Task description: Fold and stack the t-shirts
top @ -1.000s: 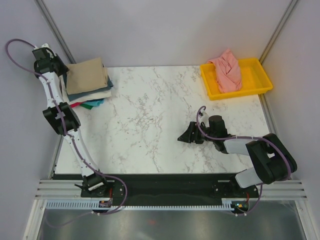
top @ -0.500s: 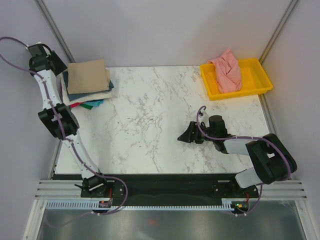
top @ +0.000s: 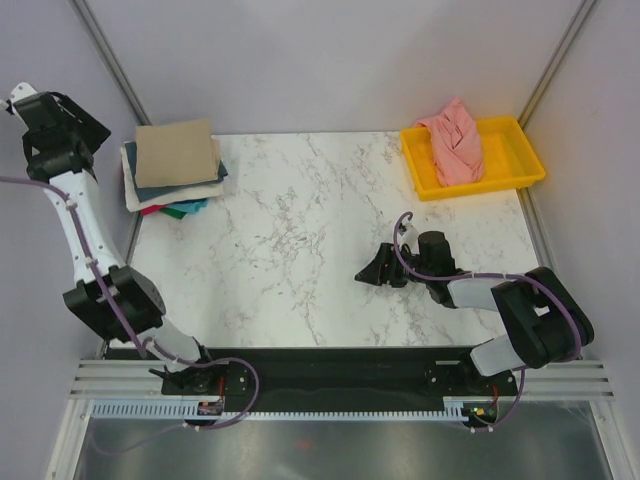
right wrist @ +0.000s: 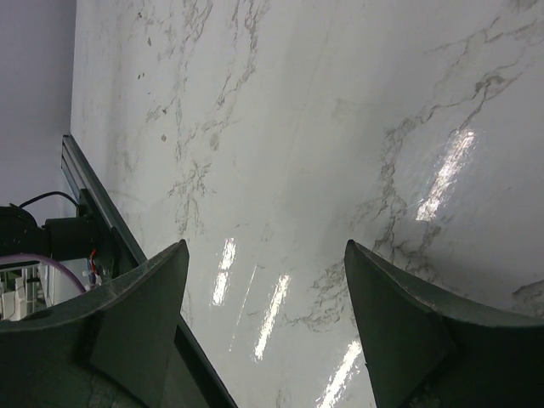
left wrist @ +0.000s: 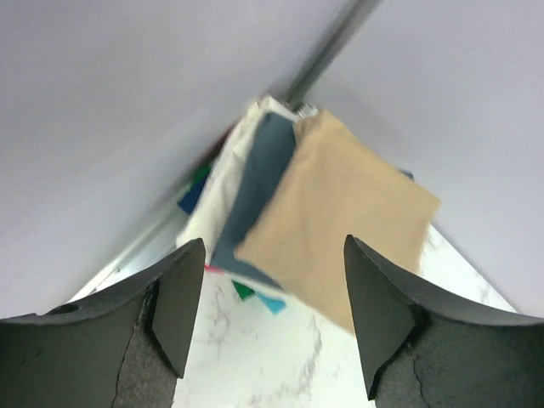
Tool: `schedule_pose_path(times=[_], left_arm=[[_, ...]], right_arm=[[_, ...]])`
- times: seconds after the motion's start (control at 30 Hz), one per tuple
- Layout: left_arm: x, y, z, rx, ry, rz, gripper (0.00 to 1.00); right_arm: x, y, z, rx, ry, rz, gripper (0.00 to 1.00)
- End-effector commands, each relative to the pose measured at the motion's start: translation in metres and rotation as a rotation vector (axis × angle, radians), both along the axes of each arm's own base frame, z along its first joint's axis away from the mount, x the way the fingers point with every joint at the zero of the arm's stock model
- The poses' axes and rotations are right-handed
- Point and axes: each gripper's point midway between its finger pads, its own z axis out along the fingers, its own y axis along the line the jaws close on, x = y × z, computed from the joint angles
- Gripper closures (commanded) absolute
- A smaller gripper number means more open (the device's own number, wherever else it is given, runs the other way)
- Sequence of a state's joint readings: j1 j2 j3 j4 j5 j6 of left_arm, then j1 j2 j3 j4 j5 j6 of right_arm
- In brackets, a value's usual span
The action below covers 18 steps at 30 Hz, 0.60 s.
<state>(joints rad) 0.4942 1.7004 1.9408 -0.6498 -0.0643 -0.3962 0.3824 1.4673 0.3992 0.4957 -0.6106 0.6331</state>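
A folded tan t-shirt (top: 177, 153) tops a stack of folded shirts (top: 172, 198) at the table's far left; slate-blue, cream, teal and red edges show beneath it. The stack also shows in the left wrist view (left wrist: 336, 212). A salmon-pink t-shirt (top: 455, 140) lies crumpled in the yellow tray (top: 515, 158) at the far right. My left gripper (top: 78, 128) is open and empty, raised to the left of the stack; in its own view (left wrist: 274, 310) the jaws stand wide apart. My right gripper (top: 372, 272) is open and empty, low over the marble right of centre (right wrist: 265, 319).
Purple-grey walls with metal posts (top: 105, 60) close in the table at the back and sides. The marble table (top: 290, 230) has a black rail (top: 330, 365) along its front edge. The left arm rises along the left wall.
My left arm has lifted and drawn back to the left, away from the stack, with the tan shirt left lying flat on top. The right arm has not moved.
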Motion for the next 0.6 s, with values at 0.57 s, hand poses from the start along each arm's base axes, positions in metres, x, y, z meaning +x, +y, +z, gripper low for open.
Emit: schedule_pose_path(times=[0.57], left_arm=[[-0.171, -0.279, -0.124, -0.136, 0.080, -0.816, 0.09]], right_arm=[[0.004, -0.001, 0.015, 0.015, -0.064, -0.010, 0.14]])
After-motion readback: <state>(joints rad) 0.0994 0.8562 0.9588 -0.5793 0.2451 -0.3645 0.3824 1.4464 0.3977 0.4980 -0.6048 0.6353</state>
